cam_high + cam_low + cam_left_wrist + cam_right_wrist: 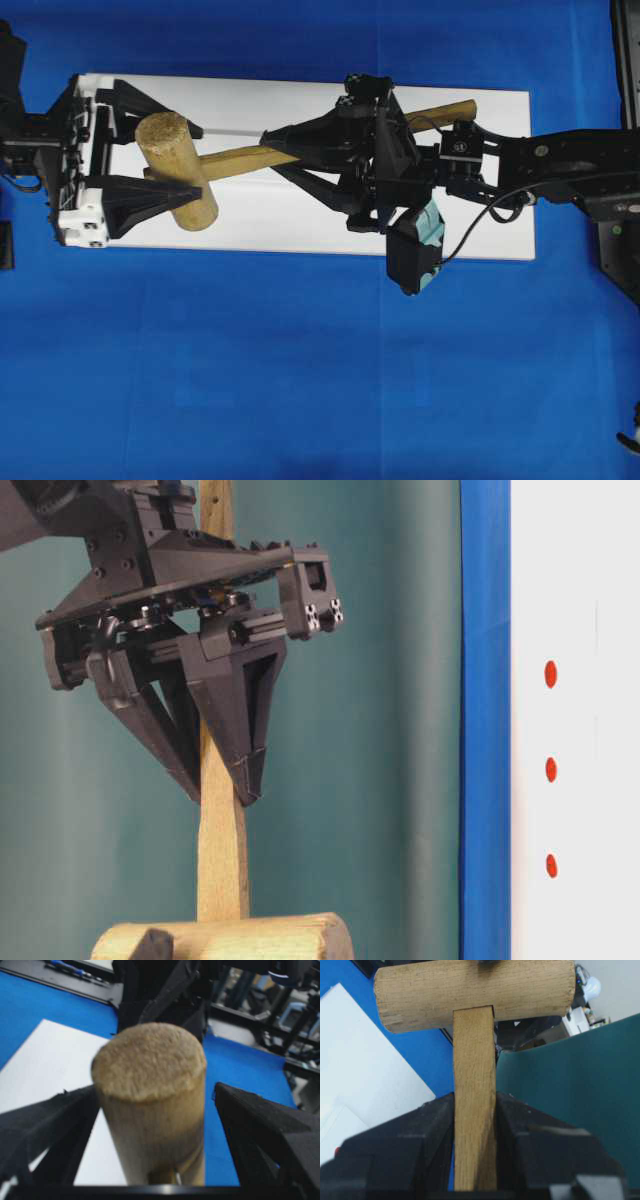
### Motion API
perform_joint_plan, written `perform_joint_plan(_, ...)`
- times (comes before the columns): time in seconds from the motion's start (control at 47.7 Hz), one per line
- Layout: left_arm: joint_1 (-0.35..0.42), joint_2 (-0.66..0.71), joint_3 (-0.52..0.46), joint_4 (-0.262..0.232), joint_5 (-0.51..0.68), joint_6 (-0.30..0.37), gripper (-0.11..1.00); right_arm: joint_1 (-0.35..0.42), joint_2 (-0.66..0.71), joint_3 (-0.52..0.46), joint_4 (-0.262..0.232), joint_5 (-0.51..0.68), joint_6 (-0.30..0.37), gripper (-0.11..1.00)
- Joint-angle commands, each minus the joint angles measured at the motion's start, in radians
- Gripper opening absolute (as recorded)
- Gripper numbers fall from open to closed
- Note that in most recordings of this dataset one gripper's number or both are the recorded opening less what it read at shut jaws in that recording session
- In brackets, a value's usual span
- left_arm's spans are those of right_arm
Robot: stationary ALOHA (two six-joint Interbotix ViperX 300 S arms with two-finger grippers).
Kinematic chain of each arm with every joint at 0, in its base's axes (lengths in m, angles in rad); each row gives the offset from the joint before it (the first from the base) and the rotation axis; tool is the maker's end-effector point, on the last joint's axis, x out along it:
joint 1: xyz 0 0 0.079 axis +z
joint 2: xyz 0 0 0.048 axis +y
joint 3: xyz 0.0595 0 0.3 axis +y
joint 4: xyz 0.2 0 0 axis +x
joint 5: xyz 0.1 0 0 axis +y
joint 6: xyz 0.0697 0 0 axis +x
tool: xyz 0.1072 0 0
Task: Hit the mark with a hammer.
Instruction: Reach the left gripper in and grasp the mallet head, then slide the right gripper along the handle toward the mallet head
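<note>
Hammer (178, 170): a light wooden mallet, held off the surface; I see its thick round head between the fingers of my left gripper and its flat handle running away to my right gripper.
Right gripper (290, 150): jaws pressed together on the handle, one finger flat on each side of it; from its wrist camera the handle rises straight out from between the jaws to the head, crosswise above them.
Grip point: the table-level view shows the fingertips pinching the handle partway along, with bare handle between them and the head.
Left gripper (160, 172): jaws spread wide, one finger on each side of the head; in its wrist camera I see a gap on the right side, while the left finger is close to the wood and I cannot tell whether it touches.
Head: its rough end face points at the left wrist camera, filling the space between the two fingers.
White board (300, 225): lies on the blue cloth (300, 380) beneath both grippers and the mallet.
Red dots (551, 769): three in a row on a white surface, well off to the side of my right gripper in the table-level view.
</note>
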Motion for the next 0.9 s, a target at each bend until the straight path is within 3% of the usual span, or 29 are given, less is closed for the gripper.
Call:
perform_joint_plan(0.0,0.006,0.003,-0.031,-0.002,-0.014,-0.012,0.94,-0.003,-0.034,-0.014,0.002,-0.018,0.003,0.1)
perform_joint_plan(0.084,0.009,0.008,-0.031,-0.002,-0.014,-0.023,0.93,-0.011,-0.034,-0.017,0.005,-0.018,0.008,0.1)
perform_joint_plan(0.231,0.009,0.008,-0.032,-0.002,-0.006,-0.038,0.88,-0.017,-0.034,-0.02,0.06,-0.02,0.009,0.1)
perform_joint_plan(0.419,0.006,0.008,-0.028,0.0,0.021,-0.051,0.44,-0.018,-0.034,-0.021,0.074,-0.02,0.009,0.1)
perform_joint_plan(0.881,0.009,-0.006,-0.021,-0.002,0.023,-0.044,0.45,-0.031,-0.037,-0.021,0.081,0.015,0.009,0.1)
